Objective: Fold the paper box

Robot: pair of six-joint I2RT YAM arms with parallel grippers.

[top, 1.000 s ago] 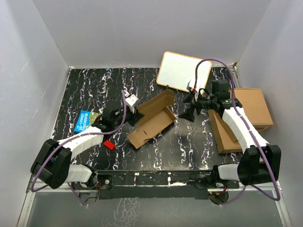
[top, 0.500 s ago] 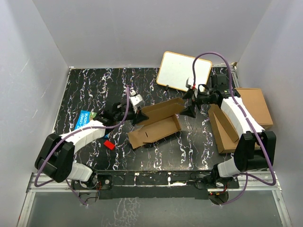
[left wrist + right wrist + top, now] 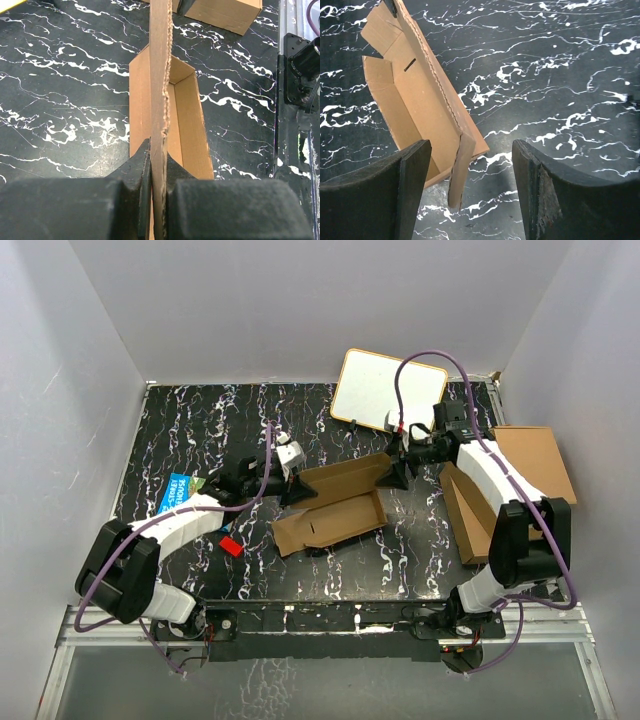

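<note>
The paper box (image 3: 330, 510) lies near the middle of the worktop (image 3: 200, 420), half formed: a shallow tray with its long flap (image 3: 345, 475) raised along the far side. It is light corrugated cardboard, stiff in the panels, and I judge it bends cleanly only at the scored lines; a hard pinch can crush an edge. The best hold seems to be the free edge of the flap, near its two ends.

The left jaws are clenched on the left end of this flap. The right jaws are closing around the right end, with a gap on each side.

The left wrist view shows the rough cardboard edge squeezed between the jaws, which the top view cannot show. The right wrist view shows a narrow slot (image 3: 410, 64) in the panel. Only the top view shows the blue book (image 3: 180, 492).
</note>
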